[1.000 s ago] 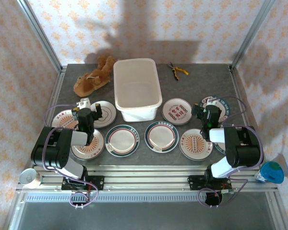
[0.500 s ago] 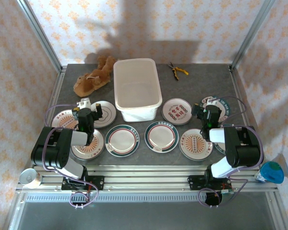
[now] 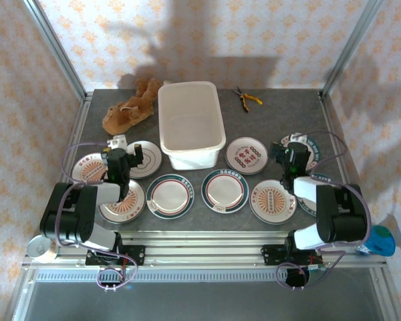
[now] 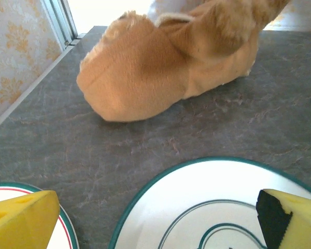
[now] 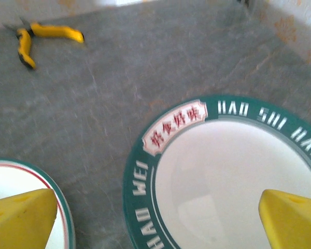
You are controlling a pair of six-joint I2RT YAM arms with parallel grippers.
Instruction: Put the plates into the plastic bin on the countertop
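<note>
— How does the left claw stand?
— The left claw (image 4: 155,220) is spread wide and has hold of nothing. Directly under it, between its yellow pads (image 4: 20,223), lies a green-rimmed plate (image 4: 207,181). The pads do not touch it.
— What is in front of it?
— A tan plush toy (image 4: 160,67) rests on the grey bench (image 4: 52,140), just beyond that plate's far edge. To the claw's left lies a red-ringed plate (image 3: 87,167), close beside the first.
— And the right claw?
— The right claw (image 5: 156,218) is opened just as wide and is also empty. Below it sits a lettered plate (image 5: 223,176) with a broad green band, white letters and a red-printed label. Just to its left is the rim of a neighbouring plate (image 5: 10,179), apart from the lettered one. Yellow-handled pliers (image 5: 36,36) lie well ahead of the claw and to its left.
— Where is the plastic bin?
— The plastic bin (image 3: 194,158) stands upright on the bench between the two claws and farther out. It is ahead and right of the left claw, ahead and left of the right one. Every plate I can see lies flat on the bench outside it.
— Any more plates?
— A row of plates (image 3: 170,195), five across, lies behind both claws, nearer the arm bases.
</note>
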